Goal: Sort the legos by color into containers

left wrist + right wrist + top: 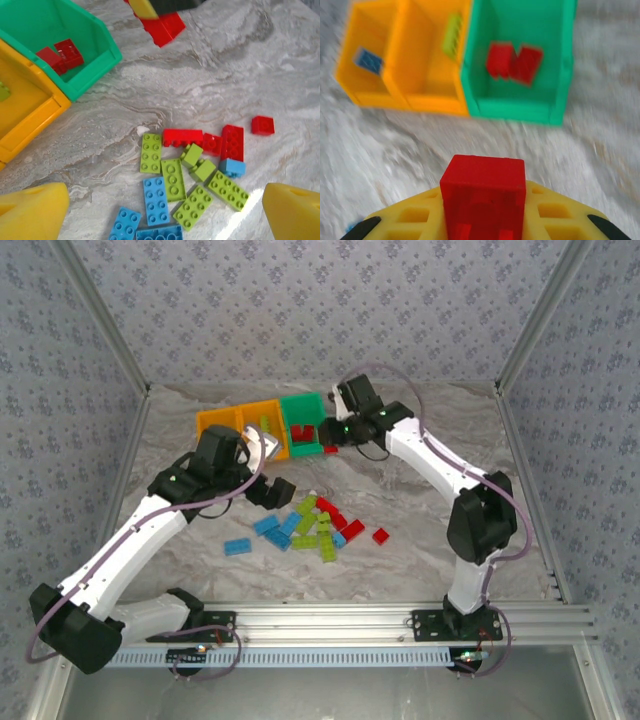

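One red lego (483,175) clamped in right gripper (483,212) (near green bin (520,109)).

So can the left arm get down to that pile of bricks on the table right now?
Probably yes. The left gripper hangs open above the pile of bricks with nothing between them, and the right gripper, holding a red brick, is off by the green bin.

Bright, even light, soft shadows. Left wrist view sharp; glare patch on desk (280,160) beside left tool (162,212). Ahead of right tool (483,212), containers (520,107) motion-blurred; red lego (483,182) in its grip sharper.
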Robot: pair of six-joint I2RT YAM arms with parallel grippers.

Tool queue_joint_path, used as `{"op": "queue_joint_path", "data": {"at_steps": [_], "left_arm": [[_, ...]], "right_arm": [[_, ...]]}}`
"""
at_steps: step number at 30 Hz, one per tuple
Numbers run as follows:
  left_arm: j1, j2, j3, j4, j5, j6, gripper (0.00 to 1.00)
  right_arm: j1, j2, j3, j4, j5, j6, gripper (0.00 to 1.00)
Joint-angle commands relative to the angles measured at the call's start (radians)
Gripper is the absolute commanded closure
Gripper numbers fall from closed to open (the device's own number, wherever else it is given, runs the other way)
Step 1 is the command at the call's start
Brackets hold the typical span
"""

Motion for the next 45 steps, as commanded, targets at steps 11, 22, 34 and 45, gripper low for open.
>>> {"op": "queue_joint_path", "data": {"at_steps": [11, 22, 34, 45], "left_arm": [[-0.007, -0.073, -0.048, 0.047, -0.094, -0.185, 0.01], [-0.008, -0.123, -0.09, 0.03, -0.106, -0.175, 0.01], [-0.04, -0.023, -0.091, 0.004, -0.107, -0.201, 0.01], [-0.294, 0.319, 0.059, -0.079, -0.09, -0.3, 0.09]], "right_arm": [[-0.018, 0.486, 0.586, -0.045, 0.2, -0.11, 0.73], [-0.039, 0.647, 0.933, -0.361, 0.164, -0.22, 0.48], [-0.156, 0.13, 0.476, -0.532, -0.114, -0.338, 0.42], [-0.18, -0.56, -0.421, -0.262, -0.047, 0.025, 0.23]]}}
